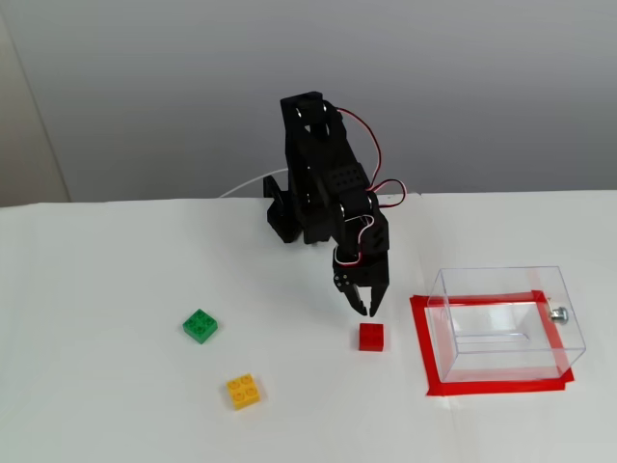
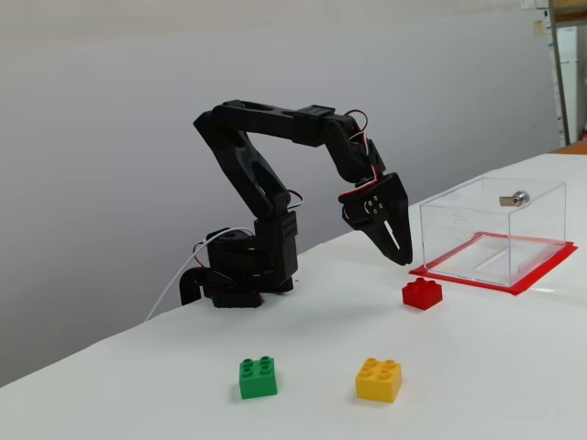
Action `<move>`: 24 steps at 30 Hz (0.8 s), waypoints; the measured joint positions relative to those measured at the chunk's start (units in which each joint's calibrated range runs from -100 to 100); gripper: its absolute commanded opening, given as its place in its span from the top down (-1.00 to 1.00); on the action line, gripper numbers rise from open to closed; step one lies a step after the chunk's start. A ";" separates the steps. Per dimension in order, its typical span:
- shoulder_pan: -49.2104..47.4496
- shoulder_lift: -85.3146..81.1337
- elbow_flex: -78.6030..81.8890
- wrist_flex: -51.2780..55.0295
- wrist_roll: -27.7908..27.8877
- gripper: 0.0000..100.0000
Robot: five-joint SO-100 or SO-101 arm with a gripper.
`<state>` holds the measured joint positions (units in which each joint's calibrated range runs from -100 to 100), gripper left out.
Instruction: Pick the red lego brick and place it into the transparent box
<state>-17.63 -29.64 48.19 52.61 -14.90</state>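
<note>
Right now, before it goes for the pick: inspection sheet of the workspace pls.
Surface: white table, bare apart from the items below.
Job's things: red lego brick free on the table; transparent box upright, empty, inside a red tape outline.
Clutter: green brick, yellow brick, both away from the red one.
Grippers: gripper above and just behind the red brick, pointing down, holding nothing; jaws near closed.
Cables: red and white wires looped along the arm.
Surroundings: plain grey wall.
</note>
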 measured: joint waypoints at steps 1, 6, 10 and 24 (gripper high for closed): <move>-0.96 0.76 0.00 -0.43 0.00 0.95; -2.24 3.21 0.00 -2.83 0.00 0.95; -3.85 3.55 0.00 -4.88 0.00 0.95; -3.95 7.61 0.00 -6.51 0.00 0.70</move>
<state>-21.58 -22.03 48.19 46.10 -14.90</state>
